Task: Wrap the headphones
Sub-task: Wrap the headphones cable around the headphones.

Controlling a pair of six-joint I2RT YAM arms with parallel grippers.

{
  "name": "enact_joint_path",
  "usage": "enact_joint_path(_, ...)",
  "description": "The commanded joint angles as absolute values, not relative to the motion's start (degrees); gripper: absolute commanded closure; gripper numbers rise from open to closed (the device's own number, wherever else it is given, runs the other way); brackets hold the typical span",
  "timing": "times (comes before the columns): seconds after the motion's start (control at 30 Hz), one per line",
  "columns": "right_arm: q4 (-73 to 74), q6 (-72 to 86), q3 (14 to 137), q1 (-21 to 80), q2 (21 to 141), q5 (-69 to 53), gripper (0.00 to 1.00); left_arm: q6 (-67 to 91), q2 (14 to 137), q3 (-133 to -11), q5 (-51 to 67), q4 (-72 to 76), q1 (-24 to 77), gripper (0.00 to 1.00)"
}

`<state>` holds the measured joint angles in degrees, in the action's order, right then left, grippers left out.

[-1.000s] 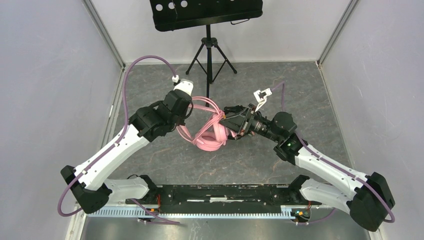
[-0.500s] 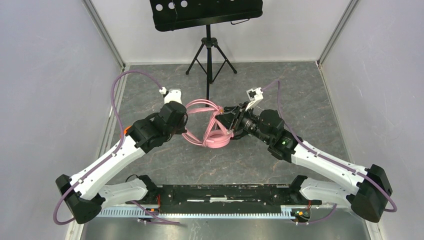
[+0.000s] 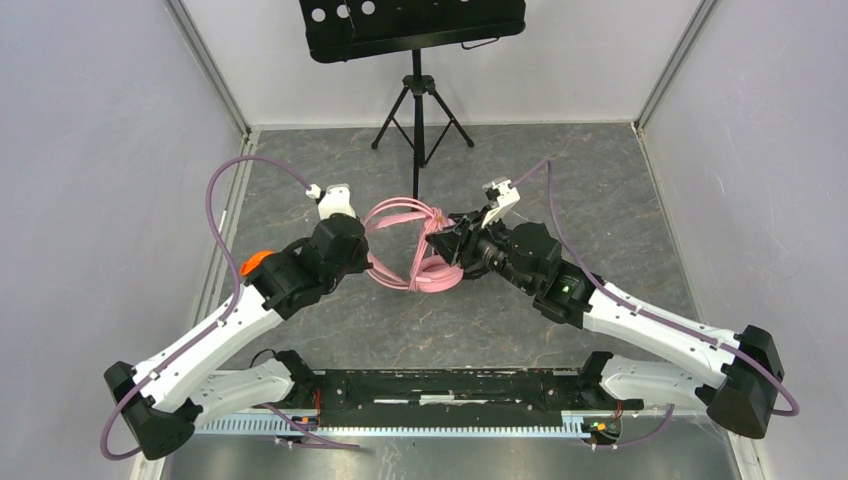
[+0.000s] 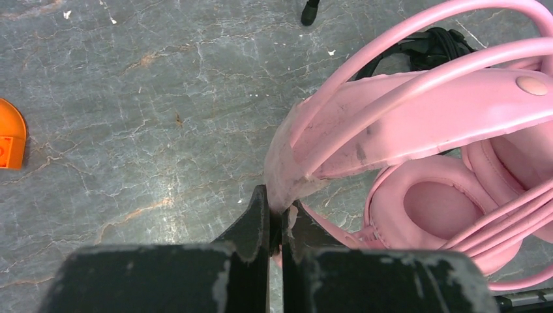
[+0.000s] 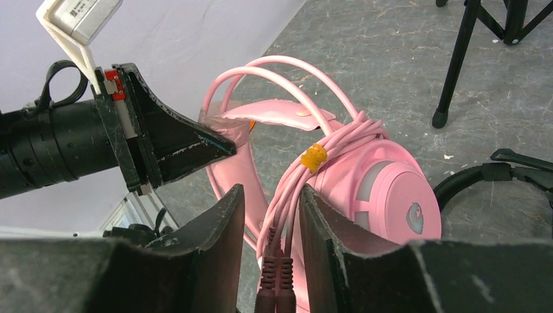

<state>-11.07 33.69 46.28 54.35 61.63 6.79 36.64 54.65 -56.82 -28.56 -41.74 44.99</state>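
Nearest the camera, the two arms are seen reaching inward from the front edge of the grey table [image 3: 620,190] toward the pink headphones [image 3: 437,276], which are placed near the table's middle. Whether their cups rest on the surface cannot be told from above. On the side of the pink headphones facing the left arm, the left gripper [image 4: 277,210] is clenched on the thin rim of the padded headband [image 4: 424,111]. How much of the band is pinched is hidden by the fingers themselves. On the opposite side, the right gripper [image 5: 270,195] is set around the bundled pink cable [image 5: 336,145]. Its jaws are parted and a gap is shown beside the strands, so no firm grip can be made out. The bundle is bound by a small orange-yellow tie [image 5: 314,157] and draped across one ear cup [image 5: 391,195]. Two dark plugs [image 5: 274,295] are cut off at the bottom of the right wrist view. Just beside the pink headphones, beyond the headband from the left gripper, the black headphones [image 5: 486,175] are largely hidden, with only part of an arc shown. An orange object [image 4: 9,134], well apart from the pink headphones, is cut by the frame edge and cannot be identified. Farthest back, beyond the pink headphones, the black music stand [image 3: 412,28] is stood on its tripod.
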Motion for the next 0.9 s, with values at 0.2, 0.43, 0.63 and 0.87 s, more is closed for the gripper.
enact_joint_path(0.2,-7.8,32.8,46.4,55.2,57.8,6.7,0.55,41.5,49.6,-55.6,-34.9,-28.0,44.9,0.98)
enact_joint_path(0.43,-8.9,33.2,46.4,55.3,57.0,4.0,0.57,41.0,48.4,-55.3,-36.1,-27.2,44.9,0.98)
enact_joint_path(0.63,-10.1,33.5,46.2,56.4,57.4,2.0,0.55,40.7,48.5,-55.2,-36.5,-25.9,44.9,0.98)
enact_joint_path(0.87,-4.8,31.0,43.7,56.7,52.2,5.1,0.49,39.7,48.1,-55.2,-37.1,-24.3,44.9,0.98)
